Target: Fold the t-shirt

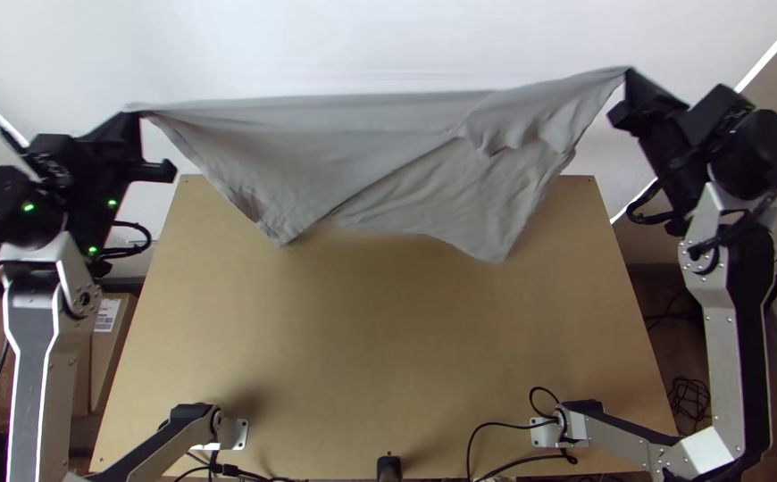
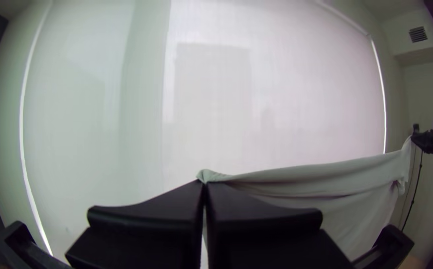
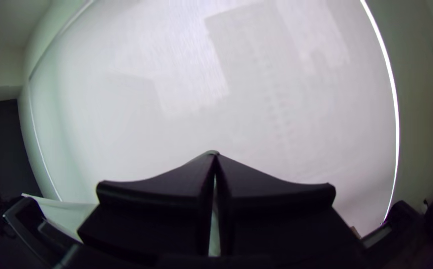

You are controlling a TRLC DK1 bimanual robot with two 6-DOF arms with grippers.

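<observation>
My left end effector [image 1: 132,114] is closed on one upper corner of the grey t-shirt [image 1: 317,143]; my right end effector [image 1: 628,76] is closed on the opposite upper corner; the two stand well apart, with the cloth drawn out between them.

The t-shirt is raised at the far side of the bench [image 1: 388,339]; its upper edge runs nearly straight from one grip to the other; below that edge it hangs in two uneven points, one toward each side; a diagonal edge crosses the middle, where one layer overlaps another; creases gather toward the right grip; I cannot tell whether any lower part touches the bench.

In the left wrist view, a small tuft of cloth stands above the meeting fingertips of my left end effector [image 2: 204,183]; from there the upper band runs across in soft lengthwise folds; in the right wrist view, the fingertips of my right end effector [image 3: 215,155] meet over a small pinch of cloth; a pale blind [image 3: 296,109] stands beyond.
</observation>
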